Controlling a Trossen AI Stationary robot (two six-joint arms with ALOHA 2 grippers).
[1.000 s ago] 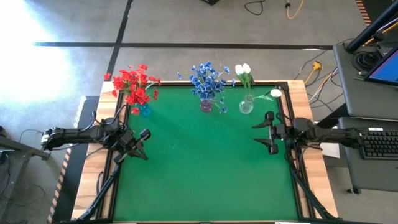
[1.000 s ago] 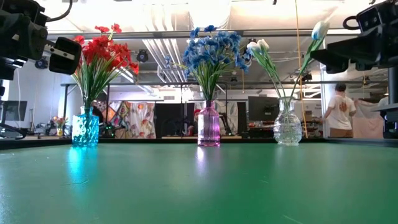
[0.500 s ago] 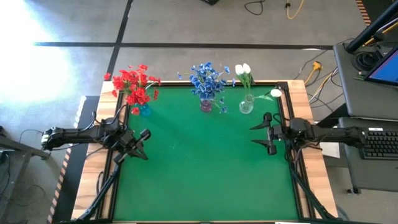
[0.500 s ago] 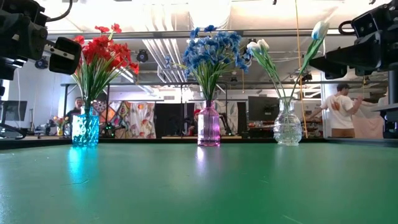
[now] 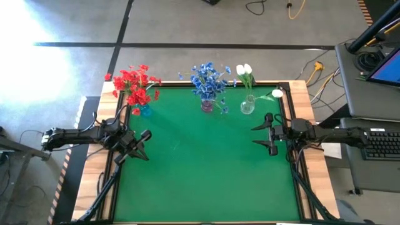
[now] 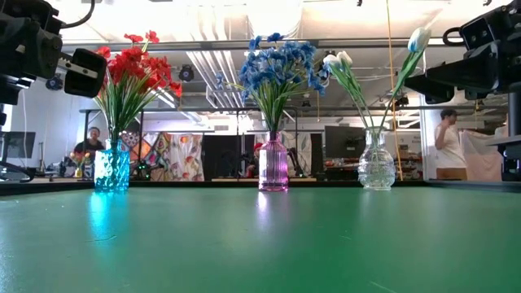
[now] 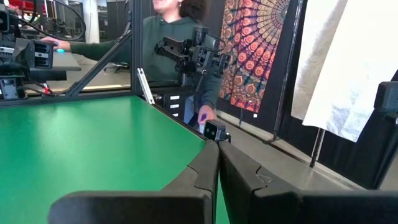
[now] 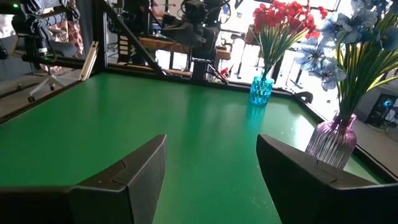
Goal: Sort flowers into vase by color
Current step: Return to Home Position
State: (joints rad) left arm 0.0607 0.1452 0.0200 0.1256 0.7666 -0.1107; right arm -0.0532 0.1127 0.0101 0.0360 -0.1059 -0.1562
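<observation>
Three vases stand in a row along the table's far edge. Red flowers (image 5: 134, 84) stand in a blue vase (image 6: 111, 168) at the left. Blue flowers (image 5: 208, 81) fill a pink vase (image 6: 273, 165) in the middle. White flowers (image 5: 244, 70) stand in a clear vase (image 6: 376, 163) at the right, one bud (image 5: 277, 94) leaning toward the right. Each bunch sticks into its vase by the stems. My left gripper (image 5: 145, 144) hovers shut at the table's left edge. My right gripper (image 5: 257, 134) hovers open at the right edge, nothing between its fingers (image 8: 124, 177).
The green mat (image 5: 206, 169) lies bare between the arms, inside a black frame (image 5: 294, 162). A desk with a keyboard (image 5: 381, 144) stands off the right side. People show in the room beyond the table (image 6: 448, 142).
</observation>
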